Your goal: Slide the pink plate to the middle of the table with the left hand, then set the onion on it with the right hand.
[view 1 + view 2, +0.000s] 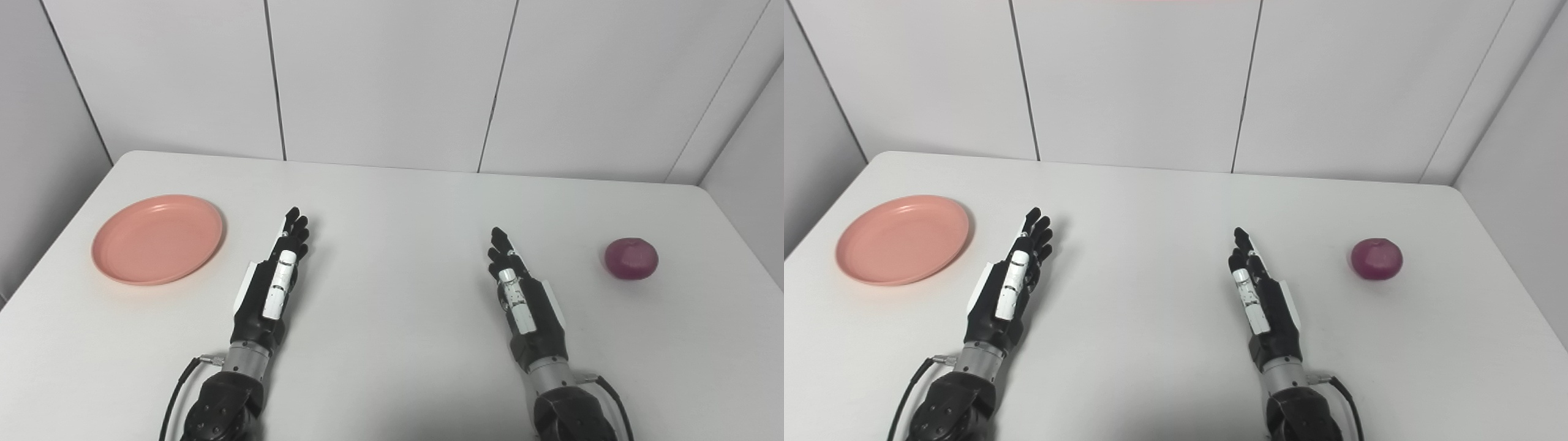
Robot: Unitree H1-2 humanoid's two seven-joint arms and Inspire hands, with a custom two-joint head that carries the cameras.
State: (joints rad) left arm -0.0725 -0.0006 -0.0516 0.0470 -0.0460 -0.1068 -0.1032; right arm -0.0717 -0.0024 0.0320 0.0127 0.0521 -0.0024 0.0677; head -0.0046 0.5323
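Both hands, left [274,286] and right [520,293], hold nothing, fingers straight and pressed together, plate [157,239] at nine o'clock, onion [631,258] at three.

The pink plate [157,239] lies at the white table's [392,196] left side, the red onion [631,258] at its right; between them the left hand [275,285] and right hand [520,288] extend flat, holding nothing.
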